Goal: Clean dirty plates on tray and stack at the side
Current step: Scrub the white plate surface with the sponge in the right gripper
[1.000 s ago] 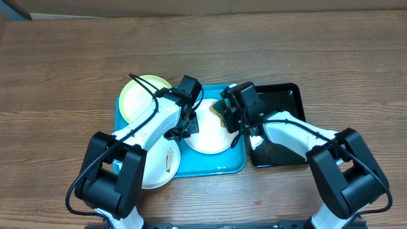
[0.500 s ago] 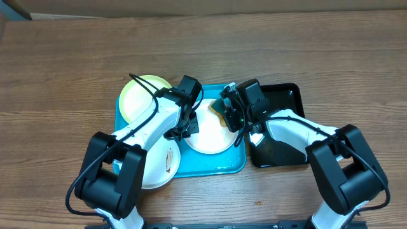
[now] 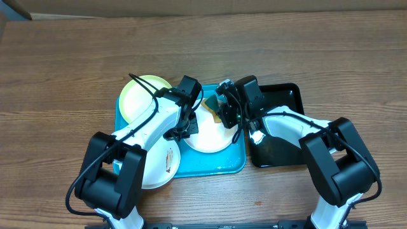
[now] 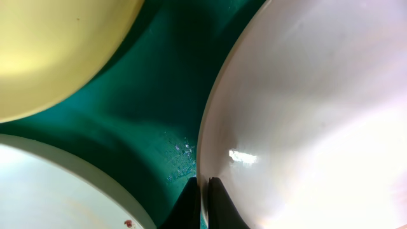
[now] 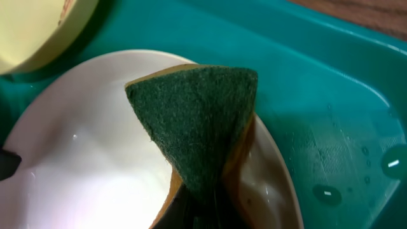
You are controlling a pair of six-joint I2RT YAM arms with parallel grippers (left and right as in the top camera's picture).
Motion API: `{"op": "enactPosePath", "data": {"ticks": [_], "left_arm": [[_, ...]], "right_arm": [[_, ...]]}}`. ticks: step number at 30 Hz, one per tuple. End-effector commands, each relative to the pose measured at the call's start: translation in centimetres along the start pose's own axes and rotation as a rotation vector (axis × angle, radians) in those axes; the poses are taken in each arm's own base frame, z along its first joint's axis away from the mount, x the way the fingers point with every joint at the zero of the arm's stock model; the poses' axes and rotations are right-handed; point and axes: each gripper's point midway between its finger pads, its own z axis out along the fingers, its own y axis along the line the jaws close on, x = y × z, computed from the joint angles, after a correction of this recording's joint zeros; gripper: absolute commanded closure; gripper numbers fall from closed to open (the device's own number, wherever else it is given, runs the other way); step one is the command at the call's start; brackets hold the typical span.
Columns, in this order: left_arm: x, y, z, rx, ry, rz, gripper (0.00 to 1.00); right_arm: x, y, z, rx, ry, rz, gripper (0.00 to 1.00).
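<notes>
Wood table [image 3: 63,63] under the tray [image 3: 216,166]. Green sponge [image 5: 197,121] clamped in the right gripper [image 5: 197,213] on the glossy white plate [image 5: 82,165]; only the left wrist shows the left gripper [image 4: 202,187] pinching its rim

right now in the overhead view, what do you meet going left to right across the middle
yellow-green plate → left hand → white plate → sponge at that plate's far edge → black tray
</notes>
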Motion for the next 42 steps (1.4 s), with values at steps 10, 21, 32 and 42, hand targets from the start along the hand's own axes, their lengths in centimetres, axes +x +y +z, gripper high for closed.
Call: {"op": "enactPosePath", "data": {"ticks": [10, 21, 32, 42], "left_arm": [[0.4, -0.4, 0.3, 0.003, 0.024, 0.038, 0.96], [0.3, -0.4, 0.3, 0.003, 0.023, 0.038, 0.96], [0.3, -0.3, 0.3, 0.001, 0.022, 0.038, 0.96], [0.3, -0.3, 0.3, 0.001, 0.022, 0.038, 0.96]], "right_arm": [[-9.4, 2.9, -5.9, -0.151, -0.127, 0.028, 0.96], [-1.3, 3.9, -4.9, -0.166, 0.154, 0.059, 0.96], [2.9, 2.8, -2.4, -0.117, 0.242, 0.06, 0.96], [4.5, -0.1, 0.7, 0.022, 0.267, 0.077, 0.96]]}}
